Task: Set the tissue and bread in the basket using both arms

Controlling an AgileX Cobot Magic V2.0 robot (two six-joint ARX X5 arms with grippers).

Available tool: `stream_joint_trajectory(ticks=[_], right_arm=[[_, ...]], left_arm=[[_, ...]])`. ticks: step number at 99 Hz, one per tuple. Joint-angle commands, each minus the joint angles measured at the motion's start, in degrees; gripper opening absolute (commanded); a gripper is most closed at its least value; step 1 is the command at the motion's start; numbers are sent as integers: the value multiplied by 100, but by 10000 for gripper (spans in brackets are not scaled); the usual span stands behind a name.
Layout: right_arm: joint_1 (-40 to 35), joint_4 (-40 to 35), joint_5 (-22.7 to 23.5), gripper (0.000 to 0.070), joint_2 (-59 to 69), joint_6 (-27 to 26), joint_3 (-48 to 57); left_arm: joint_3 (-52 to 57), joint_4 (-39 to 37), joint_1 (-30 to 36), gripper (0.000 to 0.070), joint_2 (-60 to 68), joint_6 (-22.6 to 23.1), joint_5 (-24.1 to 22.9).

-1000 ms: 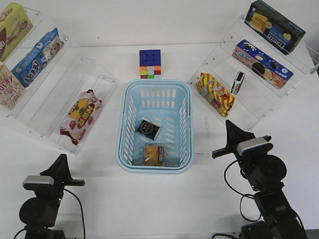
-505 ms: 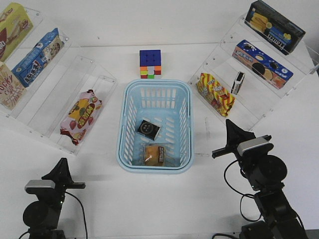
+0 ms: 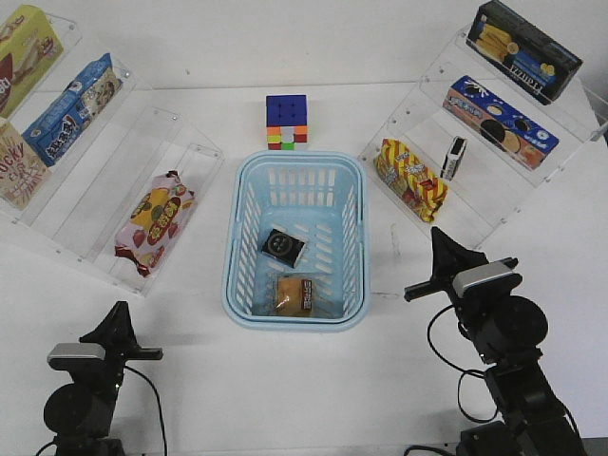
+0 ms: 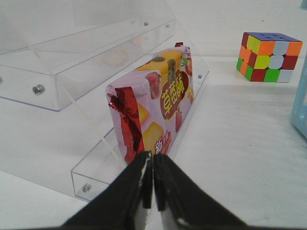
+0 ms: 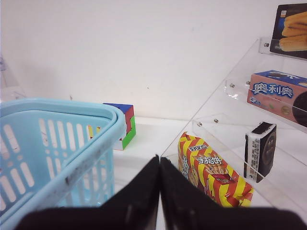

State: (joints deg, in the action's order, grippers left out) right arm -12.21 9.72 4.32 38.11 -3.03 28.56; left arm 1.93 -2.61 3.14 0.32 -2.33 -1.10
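The light-blue basket (image 3: 237,249) stands mid-table; its rim also shows in the right wrist view (image 5: 62,117). Inside it lie the black tissue packet (image 3: 284,246) and, nearer me, the wrapped golden-brown bread (image 3: 295,294). My left gripper (image 3: 118,316) is low at the front left, shut and empty; in the left wrist view (image 4: 153,155) its tips point at the red-pink snack bag (image 4: 158,98). My right gripper (image 3: 438,237) is to the right of the basket, shut and empty, as the right wrist view (image 5: 159,160) shows.
Clear shelves on the left hold the red-pink snack bag (image 3: 155,220) and boxes (image 3: 71,106). Shelves on the right hold a yellow-red snack bag (image 3: 410,179), a second black-and-white packet (image 3: 454,157) and cookie boxes (image 3: 499,122). A colour cube (image 3: 286,122) stands behind the basket.
The left arm has drawn back and sunk lower at the front left, then stayed still over the last half second. The right arm and the basket's contents have not moved.
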Motion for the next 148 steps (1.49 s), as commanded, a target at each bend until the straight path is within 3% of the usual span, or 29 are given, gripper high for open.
stream_joint_trajectory(ticks=[1, 22, 32, 45, 50, 51, 68, 79, 90, 148], right_arm=[[-11, 74, -7, 3, 17, -48, 66], [-9, -55, -304, 3, -203, 546, -107], [-2, -26, -299, 3, -807, 1217, -625], [164, -85, -308, 3, -1759, 1526, -1475], [275, -160, -332, 3, -2109, 1528, -1779], [501, -575, -452, 3, -2846, 1478, -2267], [756, -1130, -481, 3, -3753, 1429, -2767], [866, -1700, -658, 3, -3805, 1106, -2782], [903, -1692, -651, 3, -3779, 844, -2782], [901, -1569, -586, 3, -3768, 841, -2782]], left_arm=[[-114, -87, 2, 1, -9, 15, 24], [-114, -85, 2, 1, -9, 15, 22], [-114, -85, 2, 1, -9, 15, 22], [-114, -85, 2, 2, -9, 15, 24], [-114, -85, 2, 1, -9, 15, 22], [-114, -85, 2, 2, -9, 15, 24], [-114, -85, 2, 1, -9, 15, 22], [-114, -83, 2, 1, -9, 15, 24], [-114, -83, 2, 2, -9, 15, 24], [-114, -81, 2, 2, -9, 15, 24]])
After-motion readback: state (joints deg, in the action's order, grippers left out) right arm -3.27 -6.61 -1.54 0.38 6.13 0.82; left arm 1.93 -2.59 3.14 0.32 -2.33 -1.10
